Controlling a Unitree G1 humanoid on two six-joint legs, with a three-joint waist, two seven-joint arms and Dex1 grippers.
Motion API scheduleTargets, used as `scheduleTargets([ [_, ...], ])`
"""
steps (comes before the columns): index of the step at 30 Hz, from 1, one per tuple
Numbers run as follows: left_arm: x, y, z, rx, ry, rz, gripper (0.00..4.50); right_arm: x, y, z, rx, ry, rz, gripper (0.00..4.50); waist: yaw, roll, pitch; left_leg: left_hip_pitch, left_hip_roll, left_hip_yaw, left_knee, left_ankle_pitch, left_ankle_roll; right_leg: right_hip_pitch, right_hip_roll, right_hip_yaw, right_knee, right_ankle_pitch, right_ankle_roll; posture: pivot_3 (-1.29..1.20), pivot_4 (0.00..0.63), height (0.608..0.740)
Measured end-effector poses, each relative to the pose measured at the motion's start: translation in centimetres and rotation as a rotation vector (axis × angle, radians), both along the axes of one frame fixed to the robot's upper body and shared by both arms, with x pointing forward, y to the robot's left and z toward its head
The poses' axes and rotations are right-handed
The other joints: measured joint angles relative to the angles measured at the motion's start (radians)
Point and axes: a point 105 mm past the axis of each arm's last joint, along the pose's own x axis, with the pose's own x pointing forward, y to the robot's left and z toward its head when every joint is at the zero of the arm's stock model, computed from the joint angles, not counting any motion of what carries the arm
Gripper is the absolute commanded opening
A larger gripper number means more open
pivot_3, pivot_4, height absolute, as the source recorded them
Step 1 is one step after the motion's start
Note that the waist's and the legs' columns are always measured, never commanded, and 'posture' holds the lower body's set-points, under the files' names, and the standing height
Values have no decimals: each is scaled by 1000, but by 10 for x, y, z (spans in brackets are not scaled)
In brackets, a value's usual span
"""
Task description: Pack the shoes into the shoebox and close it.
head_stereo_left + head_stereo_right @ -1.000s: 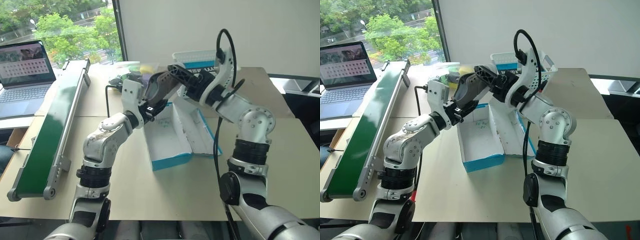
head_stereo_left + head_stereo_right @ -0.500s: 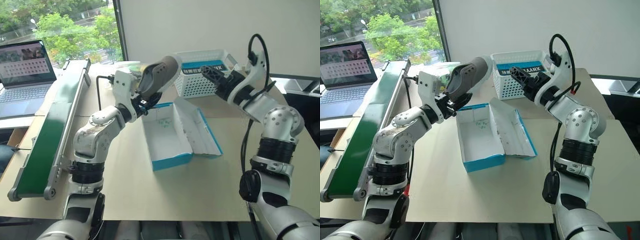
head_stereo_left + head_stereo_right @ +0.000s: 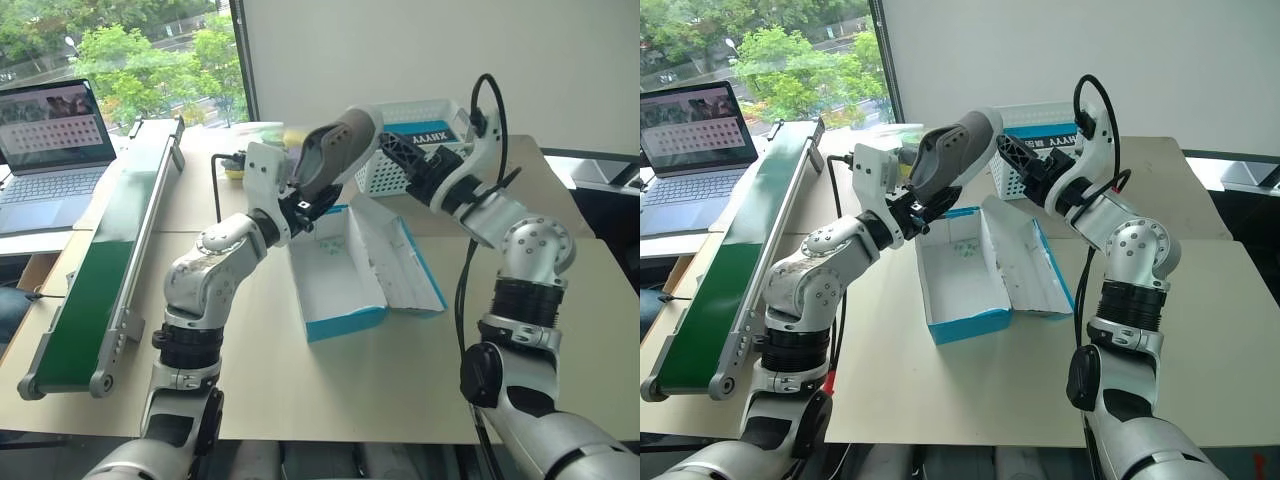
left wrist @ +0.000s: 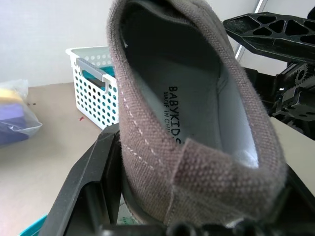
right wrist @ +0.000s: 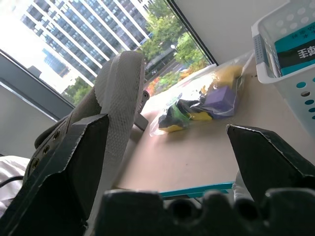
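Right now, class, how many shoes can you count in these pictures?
1. The grey shoe is held up above the open blue box by the left gripper. A second shoe may be hidden.

An open shoebox (image 3: 340,270) lies on the table (image 3: 330,380). A shoe (image 3: 335,150) hangs above its far end. Behind stands a basket (image 3: 425,125), with a bag (image 5: 206,105) to its left. A conveyor (image 3: 100,260) runs along the left, a laptop (image 3: 50,150) beyond it.

the beige table (image 3: 380,370) carries the open blue shoebox (image 3: 345,270), a white basket (image 3: 415,150) and, seemingly, a plastic bag (image 5: 202,105).
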Motion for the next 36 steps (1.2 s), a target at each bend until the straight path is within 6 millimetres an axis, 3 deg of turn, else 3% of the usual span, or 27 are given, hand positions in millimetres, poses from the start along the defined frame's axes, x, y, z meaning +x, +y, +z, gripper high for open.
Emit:
scheduleTargets([
  [3, 0, -2, 0, -4, 2, -3, 2590, -1, -2, 3, 24, -6, -3, 4500, -3, 0, 0, 0, 0, 0, 0, 0, 0, 0, 0, 0, 0, 0, 0, 0, 150, 740],
  [9, -2, -7, 0, 6, -1, -29, 2590, -10, 3, 30, 61, -81, 33, 4500, -3, 0, 0, 0, 0, 0, 0, 0, 0, 0, 0, 0, 0, 0, 0, 0, 150, 740],
  [18, -3, -13, 8, -8, -20, -46, 2590, -12, 17, 25, 75, -53, 64, 4500, -3, 0, 0, 0, 0, 0, 0, 0, 0, 0, 0, 0, 0, 0, 0, 0, 150, 740],
  [19, -3, -14, 8, -9, -21, -46, 2589, -12, 19, 23, 79, -48, 72, 3985, -4, 0, 0, 0, 0, 0, 0, 0, 0, 0, 0, 0, 0, 0, 0, 0, 150, 740],
  [20, -3, -14, 9, -10, -21, -46, 2589, -12, 22, 21, 79, -42, 80, 3839, -4, 0, 0, 0, 0, 0, 0, 0, 0, 0, 0, 0, 0, 0, 0, 0, 150, 740],
  [27, -6, -12, 9, -16, 2, -43, 2589, -12, 31, 14, 89, -27, 97, 1452, -2, 0, 0, 0, 0, 0, 0, 0, 0, 0, 0, 0, 0, 0, 0, 0, 150, 740],
  [30, -9, -7, 3, -26, 48, -55, 3805, -12, 35, 14, 81, -27, 109, 506, -6, 0, 0, 0, 0, 0, 0, 0, 0, 0, 0, 0, 0, 0, 0, 0, 150, 740],
  [32, -17, -2, -2, -15, 70, -77, 4479, -12, 34, 13, 77, -23, 106, 406, -8, 1, 0, 0, 0, 0, 0, 0, 0, 0, 0, 0, 0, 0, 0, 0, 150, 740],
  [36, -22, 22, -8, 77, 89, -49, 4500, -11, 32, 12, 60, -23, 104, 386, -8, 1, 1, 1, 0, 0, 0, 0, 0, 0, 1, 0, 0, 0, 0, 0, 150, 740],
])
